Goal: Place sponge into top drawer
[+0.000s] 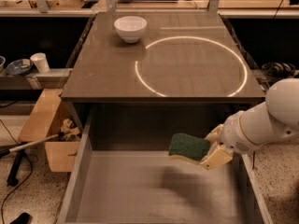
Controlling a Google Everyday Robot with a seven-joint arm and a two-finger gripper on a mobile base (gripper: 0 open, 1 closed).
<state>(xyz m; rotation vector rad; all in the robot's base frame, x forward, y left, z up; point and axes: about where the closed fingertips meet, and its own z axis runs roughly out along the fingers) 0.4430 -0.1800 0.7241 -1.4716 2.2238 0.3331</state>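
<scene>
Saw the gripper (211, 149) low on the right, pinched shut on the right end of the sponge (188, 146). Hung there green side up, above the far right part of the pulled-out top drawer (135, 192), off its floor. Also spotted a white bowl (130, 28) far back on the tabletop (107, 73).

Top drawer (140, 195): flat grey, plain; sponge (189, 146): dk green top, pale yellow base; gripper (209, 149): cream-tan, over top drawer's right side, clamped on sponge; arm (268, 122): white; table (191, 66): grey-brown w/ bright white ring (137, 72) across it; bowl (130, 28): plain white; wooden box (39, 120), left of top drawer: light tan; cup (40, 62): white; floor (32, 197): speckled beige.
</scene>
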